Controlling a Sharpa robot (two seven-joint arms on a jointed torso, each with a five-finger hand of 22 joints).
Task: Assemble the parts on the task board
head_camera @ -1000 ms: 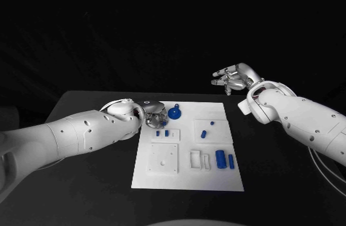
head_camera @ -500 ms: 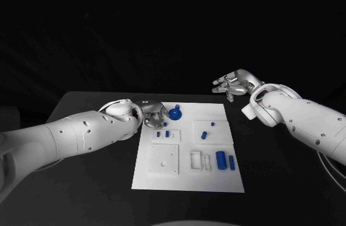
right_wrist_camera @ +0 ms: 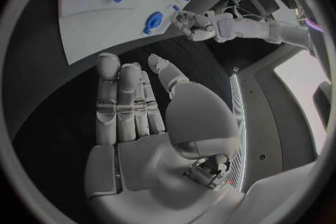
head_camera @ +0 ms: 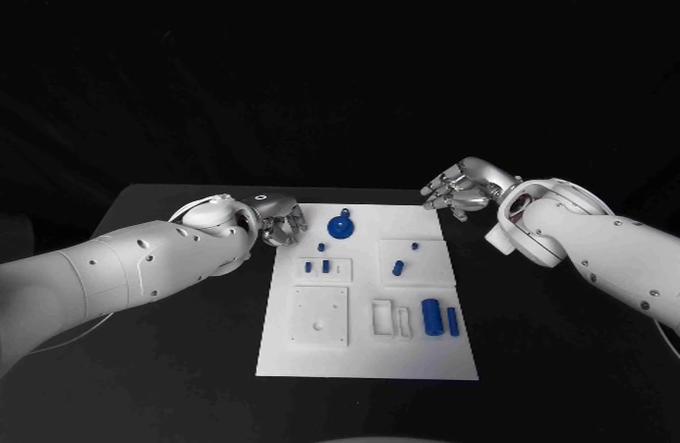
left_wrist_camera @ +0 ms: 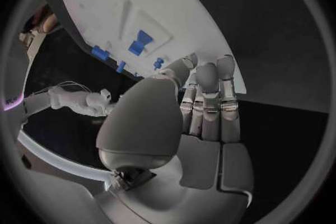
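The white task board (head_camera: pixel 363 351) lies in the middle of the black table. A round blue part with a stem (head_camera: pixel 342 226) stands near its far edge. Small blue pegs (head_camera: pixel 326 264) sit left of centre, and a short blue piece (head_camera: pixel 398 265) sits right of centre. Two blue cylinders (head_camera: pixel 432 315) lie by the near right edge. My left hand (head_camera: pixel 278 217) hovers just off the board's far left corner, fingers curled and holding nothing. My right hand (head_camera: pixel 456 190) hangs above the far right corner, its fingers (right_wrist_camera: pixel 122 101) close together and empty.
White raised blocks (head_camera: pixel 388 313) and a square white plate (head_camera: pixel 321 312) sit on the near half of the board. Black table surface (head_camera: pixel 170 364) surrounds the board on all sides. The right wrist view shows the left hand (right_wrist_camera: pixel 192 23) beyond the round blue part (right_wrist_camera: pixel 154 19).
My left hand has drawn back leftward off the board, away from the round blue part. My right hand has come down and closer to the board's far right corner.
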